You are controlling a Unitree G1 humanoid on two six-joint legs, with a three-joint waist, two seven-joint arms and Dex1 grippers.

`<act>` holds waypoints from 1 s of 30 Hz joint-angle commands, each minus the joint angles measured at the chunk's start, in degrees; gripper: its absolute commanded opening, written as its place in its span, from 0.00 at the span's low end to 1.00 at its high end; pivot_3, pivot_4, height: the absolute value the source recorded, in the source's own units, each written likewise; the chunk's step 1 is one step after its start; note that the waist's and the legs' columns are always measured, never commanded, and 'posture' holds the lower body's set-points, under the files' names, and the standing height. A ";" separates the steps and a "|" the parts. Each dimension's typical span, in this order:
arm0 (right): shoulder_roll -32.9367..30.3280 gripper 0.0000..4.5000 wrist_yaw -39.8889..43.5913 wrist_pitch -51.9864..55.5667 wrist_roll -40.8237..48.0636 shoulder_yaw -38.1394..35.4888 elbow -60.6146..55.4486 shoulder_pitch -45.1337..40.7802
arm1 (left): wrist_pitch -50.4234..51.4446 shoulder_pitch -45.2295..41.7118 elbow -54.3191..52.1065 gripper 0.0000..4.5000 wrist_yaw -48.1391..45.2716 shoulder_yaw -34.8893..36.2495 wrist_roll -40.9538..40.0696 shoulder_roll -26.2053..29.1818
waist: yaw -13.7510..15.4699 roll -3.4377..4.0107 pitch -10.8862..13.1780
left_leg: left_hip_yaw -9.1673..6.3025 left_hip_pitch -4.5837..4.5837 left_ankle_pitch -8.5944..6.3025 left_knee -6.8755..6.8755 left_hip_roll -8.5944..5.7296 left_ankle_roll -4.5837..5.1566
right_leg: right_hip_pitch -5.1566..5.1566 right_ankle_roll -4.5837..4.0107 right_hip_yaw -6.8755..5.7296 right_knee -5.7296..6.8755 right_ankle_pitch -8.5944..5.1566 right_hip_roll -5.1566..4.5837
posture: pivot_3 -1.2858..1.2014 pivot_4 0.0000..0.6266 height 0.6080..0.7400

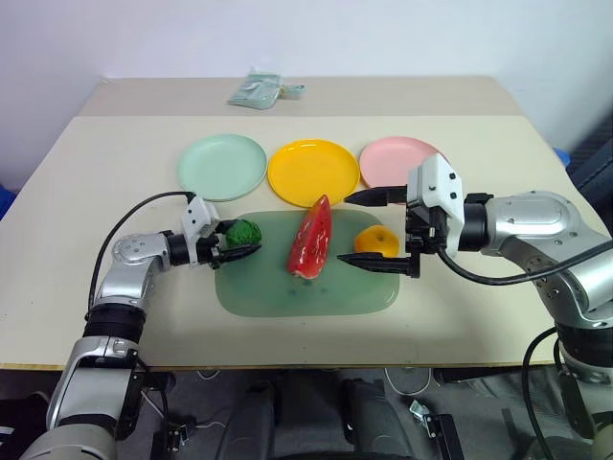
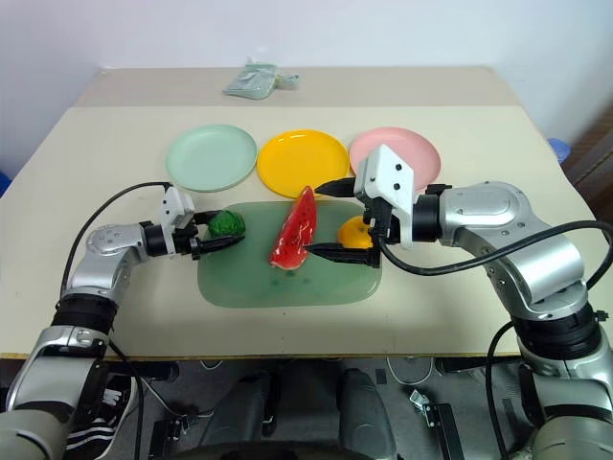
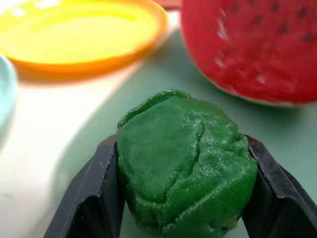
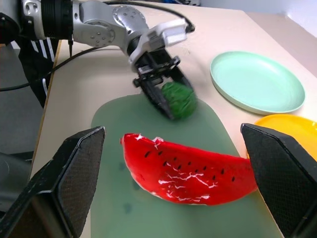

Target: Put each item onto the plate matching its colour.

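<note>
A: Left gripper [image 1: 241,241] status?
B: Its two black fingers [image 3: 94,193] are clamped on either side of the green vegetable [image 3: 185,161], at the far-left corner of the cutting board [image 1: 287,292]. The vegetable looks to be resting on the board surface.

A: Right gripper [image 1: 380,228]?
B: Fingers spread wide apart, nothing between them. It hovers above the right end of the board, over the orange fruit [image 1: 375,241], pointing toward the left arm.

A: Other items?
B: The red slice [image 1: 312,238] lies along the middle of the board, between vegetable and orange, touching neither. The orange sits on the board's right part, just beside the slice.

A: Plates?
B: Three in a row beyond the board on the table [image 1: 86,182]: green plate [image 1: 222,165] left, yellow plate [image 1: 312,171] centre, pink plate [image 1: 397,158] right, partly behind the right gripper's housing. None carries an item.

A: Anything else?
B: A small crumpled packet [image 1: 257,89] at the far edge of the table.
</note>
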 commanded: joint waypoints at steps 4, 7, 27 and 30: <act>2.86 1.00 -2.14 -2.33 -0.05 -1.58 1.30 -2.46 | -7.00 -12.31 12.36 0.51 18.11 8.66 0.07 -1.48 | 0.07 -0.04 -0.01 | -0.01 0.00 0.00 0.03 -0.01 0.00 | 0.00 0.01 -0.01 0.01 0.01 0.00 | 0.52 0.24 1.00; 4.17 1.00 -2.55 -2.75 -0.85 -0.74 2.81 -3.33 | -10.39 -19.40 21.96 0.51 28.13 10.62 1.40 -3.50 | 0.20 -0.04 -0.01 | -0.01 -0.02 0.00 0.05 -0.03 0.00 | 0.01 0.02 -0.02 0.01 0.01 -0.01 | 0.52 0.24 1.00; 5.58 1.00 -4.31 -3.27 -2.53 -1.52 4.84 -3.53 | -16.53 -26.32 31.23 0.97 32.54 13.80 1.99 -6.59 | 0.04 -0.05 0.00 | 0.01 -0.04 0.00 0.01 -0.04 0.00 | -0.03 0.03 -0.02 0.01 0.01 -0.01 | 0.52 0.24 1.00; 6.44 1.00 -5.63 -2.78 -2.51 -1.99 6.05 -4.29 | -14.76 -24.61 26.63 0.97 22.55 13.38 -0.41 -6.41 | -0.04 -0.05 0.00 | 0.02 -0.04 0.00 0.01 -0.04 -0.01 | -0.03 0.03 -0.02 0.00 0.01 -0.01 | 0.52 0.24 1.00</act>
